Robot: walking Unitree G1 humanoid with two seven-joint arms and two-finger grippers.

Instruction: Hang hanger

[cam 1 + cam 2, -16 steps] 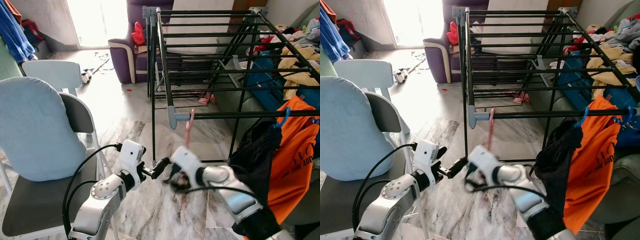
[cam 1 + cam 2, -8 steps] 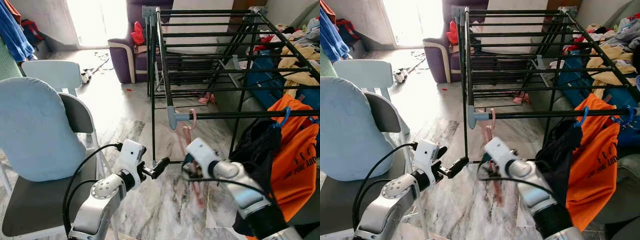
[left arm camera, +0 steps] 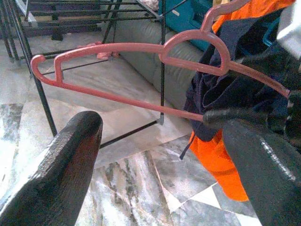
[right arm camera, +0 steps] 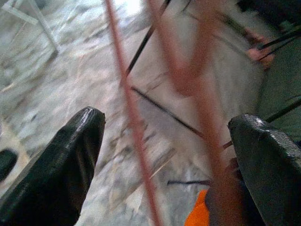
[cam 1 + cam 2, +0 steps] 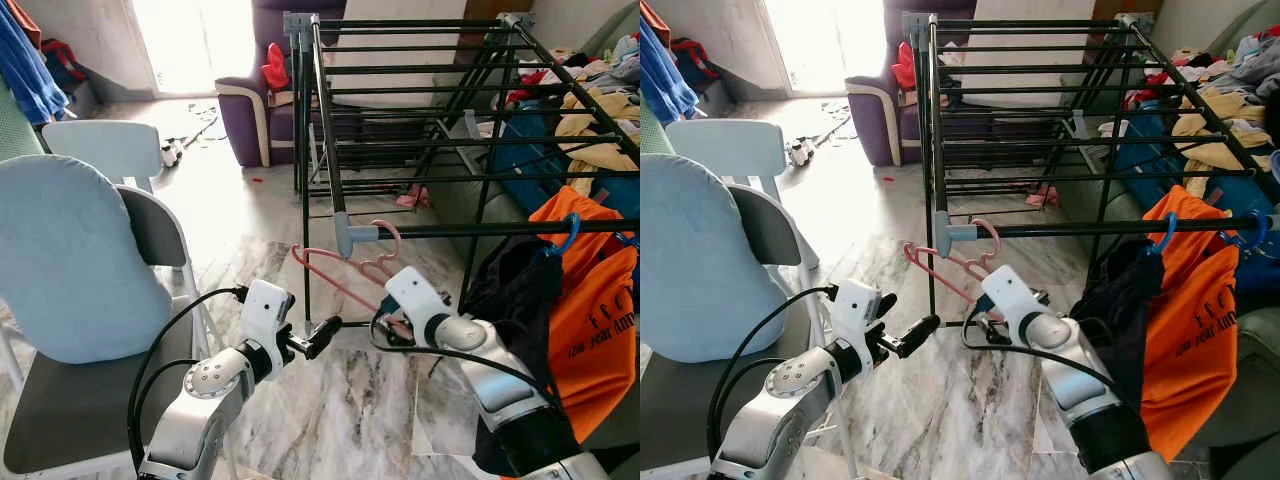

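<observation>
A pink plastic hanger point(image 5: 335, 282) has its hook over the front rail point(image 5: 480, 229) of the black drying rack, close to the rail's grey corner joint. It hangs tilted, one end pointing towards the chair. My right gripper point(image 5: 386, 324) is at the hanger's lower end. In the right wrist view its fingers point(image 4: 70, 160) stand wide apart with the blurred pink bars point(image 4: 129, 108) between them, so it is open. My left gripper point(image 5: 323, 333) is held out low, just left of the hanger, open and holding nothing. The hanger point(image 3: 117, 47) is in front of it.
An orange shirt point(image 5: 590, 300) on a blue hanger and a dark garment point(image 5: 510, 285) hang on the same rail to the right. A chair with a pale blue cushion point(image 5: 70, 260) stands at my left. A purple armchair point(image 5: 255, 110) is behind, and a sofa heaped with clothes point(image 5: 600, 130) is at the right.
My right gripper has moved off to the right, and the hanger's hook is still over the front rail. The hanger has swung to a slant. The left arm has not moved.
</observation>
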